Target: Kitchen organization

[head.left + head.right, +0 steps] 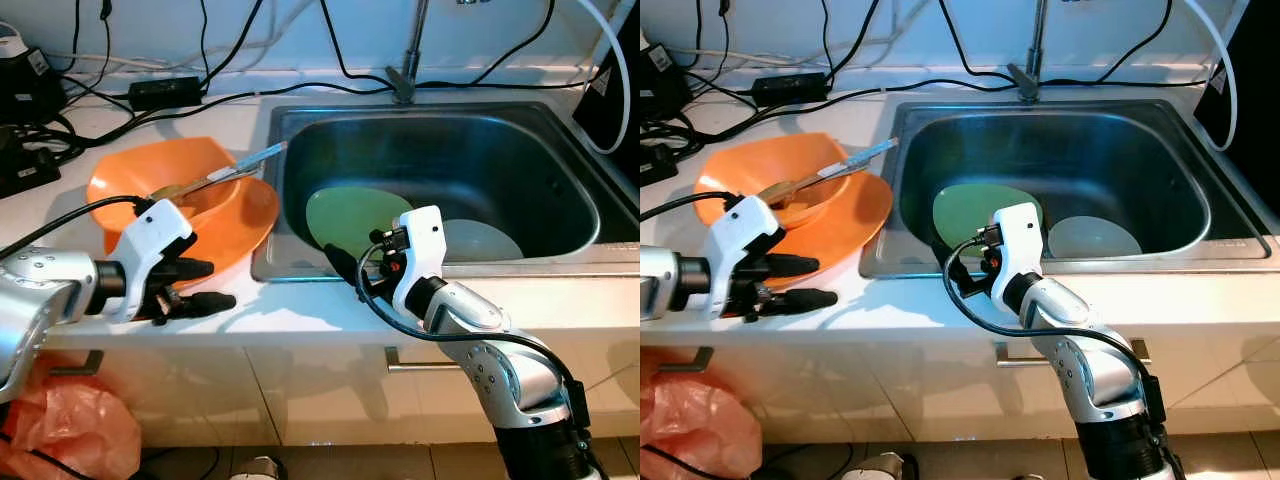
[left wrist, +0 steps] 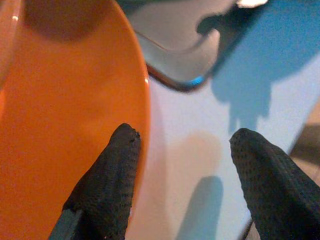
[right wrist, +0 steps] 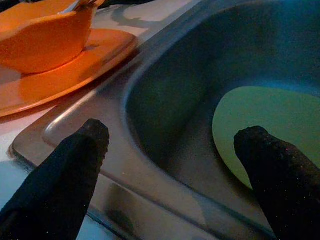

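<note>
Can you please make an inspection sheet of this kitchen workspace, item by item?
Surface: white counter around a steel sink.
Job's things: orange bowl with utensils on orange plate, left of sink; green plate and pale plate inside sink.
Clutter: orange bag on floor.
Grippers: left claw open at the orange plate's edge; right claw open over the sink's front rim.
Cables: black cables and adapter behind the sink.
Surroundings: faucet, cabinet handles below.

We see a bowl point(image 1: 185, 185) on a plate point(image 1: 255, 215) on the counter point(image 1: 300, 315), left of the sink point(image 1: 560, 255); in the sink, two plates point(image 1: 350, 215) point(image 1: 490, 240) lie side by side.
</note>
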You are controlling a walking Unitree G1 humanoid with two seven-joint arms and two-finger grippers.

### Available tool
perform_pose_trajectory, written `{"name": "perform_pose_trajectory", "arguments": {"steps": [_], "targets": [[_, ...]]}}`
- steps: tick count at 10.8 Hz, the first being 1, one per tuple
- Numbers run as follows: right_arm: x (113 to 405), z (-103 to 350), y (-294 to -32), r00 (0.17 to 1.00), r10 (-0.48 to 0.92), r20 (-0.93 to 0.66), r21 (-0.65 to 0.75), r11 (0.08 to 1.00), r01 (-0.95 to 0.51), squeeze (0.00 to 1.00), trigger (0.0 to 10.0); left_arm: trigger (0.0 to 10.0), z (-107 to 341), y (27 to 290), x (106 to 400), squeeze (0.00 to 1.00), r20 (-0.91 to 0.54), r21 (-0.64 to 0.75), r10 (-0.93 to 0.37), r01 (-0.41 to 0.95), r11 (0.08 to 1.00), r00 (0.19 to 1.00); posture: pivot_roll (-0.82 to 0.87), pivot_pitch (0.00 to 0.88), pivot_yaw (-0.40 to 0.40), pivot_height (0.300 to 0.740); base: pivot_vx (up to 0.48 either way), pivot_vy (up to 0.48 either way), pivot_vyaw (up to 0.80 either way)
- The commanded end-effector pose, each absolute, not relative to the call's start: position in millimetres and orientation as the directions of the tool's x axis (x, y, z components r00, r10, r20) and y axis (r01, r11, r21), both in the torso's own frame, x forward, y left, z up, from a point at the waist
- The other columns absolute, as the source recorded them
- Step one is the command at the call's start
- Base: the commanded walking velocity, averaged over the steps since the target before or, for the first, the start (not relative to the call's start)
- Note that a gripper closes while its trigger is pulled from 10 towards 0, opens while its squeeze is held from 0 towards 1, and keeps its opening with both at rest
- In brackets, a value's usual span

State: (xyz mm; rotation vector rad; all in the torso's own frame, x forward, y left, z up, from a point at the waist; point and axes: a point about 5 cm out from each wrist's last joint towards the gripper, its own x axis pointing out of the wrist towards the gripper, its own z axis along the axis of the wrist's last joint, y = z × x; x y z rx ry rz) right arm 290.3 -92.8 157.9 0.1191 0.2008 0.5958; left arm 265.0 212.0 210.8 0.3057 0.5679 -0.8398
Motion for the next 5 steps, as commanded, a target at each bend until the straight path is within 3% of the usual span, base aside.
{"name": "perform_pose_trajectory", "arguments": {"steps": [1, 5], "targets": [[292.9, 160.1, -91.0, 0.808, 0.572, -0.140, 0.160, 0.818, -0.552, 0.00, 10.0, 10.0, 220.4, 209.7, 278.5, 0.00, -0.509, 0.078, -0.601, 0.728, 0.681, 0.616, 0.18, 0.057, 0.041, 0.740, 0.000, 0.000, 0.00], [293.7, 159.9, -90.0, 0.811, 0.570, -0.134, 0.157, 0.820, -0.550, 0.00, 10.0, 10.0, 246.2, 207.8, 288.6, 0.00, -0.404, 0.153, -0.632, 0.730, 0.666, 0.662, 0.17, 0.052, 0.044, 0.740, 0.000, 0.000, 0.00]]}}
